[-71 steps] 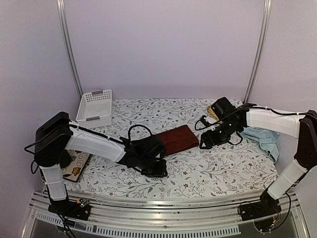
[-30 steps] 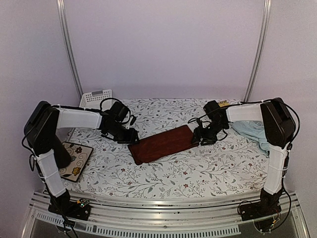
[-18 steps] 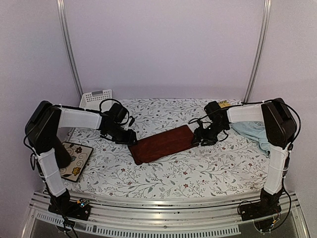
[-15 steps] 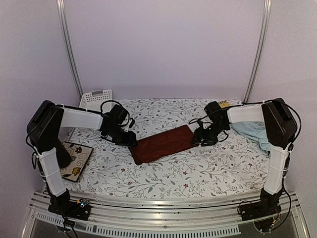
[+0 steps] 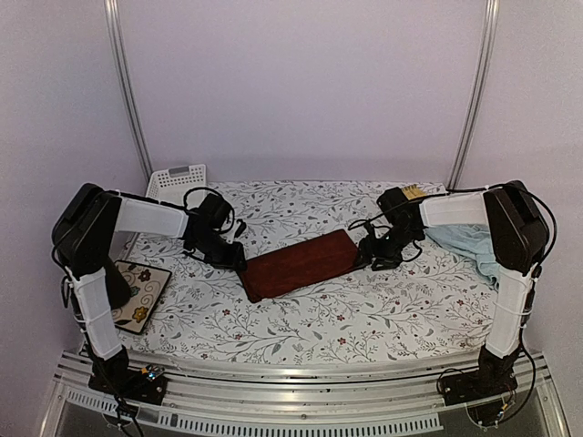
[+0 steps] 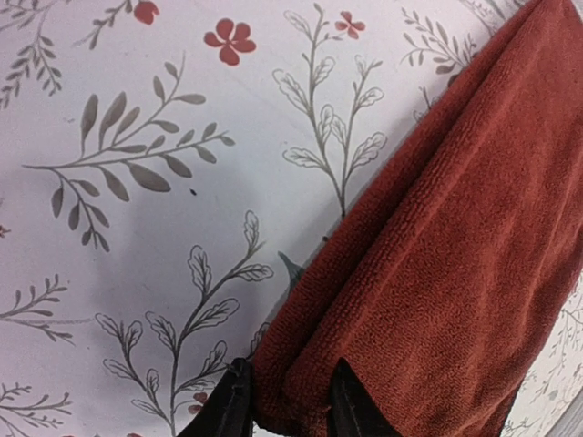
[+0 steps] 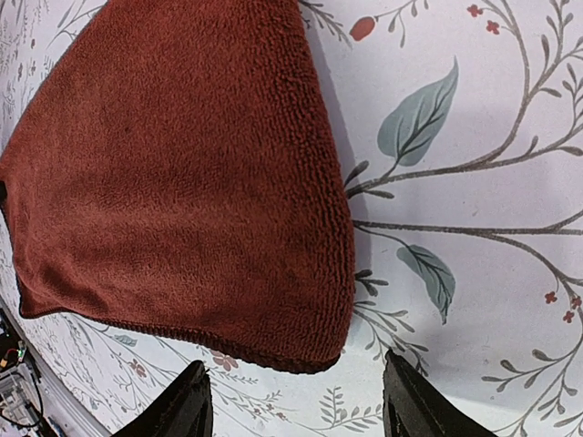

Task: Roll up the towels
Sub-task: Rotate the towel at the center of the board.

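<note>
Towel check-in: the rust-red towel [image 5: 296, 264] is lying folded into a long strip across the middle of the floral tablecloth [image 5: 364, 319]. It sits on a slant, left end nearer my bases and right end farther back.

My left claw [image 6: 287, 414] is down at the left end. In the wrist view the folded corner fills the space between the two fingertips [image 6: 235, 408], so that one's clamped on the cloth.

My right claw [image 7: 296, 405] is at the other end with its fingers spread wide. The towel's rounded end sits just in front of that gap, and from what I can see the tips aren't touching it.

The light blue towel [image 5: 474, 244] is bunched up over by the right edge of the table, past my right arm and well apart from the red one.

Other stuff: a white plastic basket [image 5: 175, 180] in the back left corner, and a little flowered tile [image 5: 137, 293] near the left edge beside my left arm.
</note>
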`<state>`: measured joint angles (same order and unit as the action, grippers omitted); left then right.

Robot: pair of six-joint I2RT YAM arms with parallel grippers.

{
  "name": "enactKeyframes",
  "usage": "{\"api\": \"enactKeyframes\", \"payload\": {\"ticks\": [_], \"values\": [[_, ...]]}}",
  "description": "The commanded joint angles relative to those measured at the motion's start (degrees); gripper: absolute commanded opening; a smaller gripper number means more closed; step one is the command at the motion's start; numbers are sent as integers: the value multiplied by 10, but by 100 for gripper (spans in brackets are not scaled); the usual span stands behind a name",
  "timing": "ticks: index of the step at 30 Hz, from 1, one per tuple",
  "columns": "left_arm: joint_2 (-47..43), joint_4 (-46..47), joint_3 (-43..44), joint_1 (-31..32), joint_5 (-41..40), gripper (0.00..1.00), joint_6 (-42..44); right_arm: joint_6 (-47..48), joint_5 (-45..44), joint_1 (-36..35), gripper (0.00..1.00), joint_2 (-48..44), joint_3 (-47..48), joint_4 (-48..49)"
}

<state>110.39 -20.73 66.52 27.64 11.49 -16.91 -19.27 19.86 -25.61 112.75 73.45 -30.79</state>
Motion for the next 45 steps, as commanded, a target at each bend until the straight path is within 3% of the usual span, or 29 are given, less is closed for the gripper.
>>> {"api": "enactKeyframes", "payload": {"ticks": [1, 9, 19, 29, 39, 45], "values": [[11, 3, -17, -7, 20, 25, 7, 7, -4, -2, 65, -21, -1, -10], [-24, 12, -65, -6, 36, 6, -26, 1, 2, -2, 65, -31, -3, -10], [-113, -6, -157, 33, 6, 5, -136, -33, 51, -14, 65, -17, 13, 16], [-162, -10, -206, 144, -25, 6, -282, -63, 80, -26, 65, 37, 46, 44], [-143, 30, -207, 255, -30, 7, -392, -77, 94, -27, 65, 98, 89, 75], [-110, 69, -200, 308, -15, 9, -438, -69, 98, -30, 64, 180, 185, 70]]}}
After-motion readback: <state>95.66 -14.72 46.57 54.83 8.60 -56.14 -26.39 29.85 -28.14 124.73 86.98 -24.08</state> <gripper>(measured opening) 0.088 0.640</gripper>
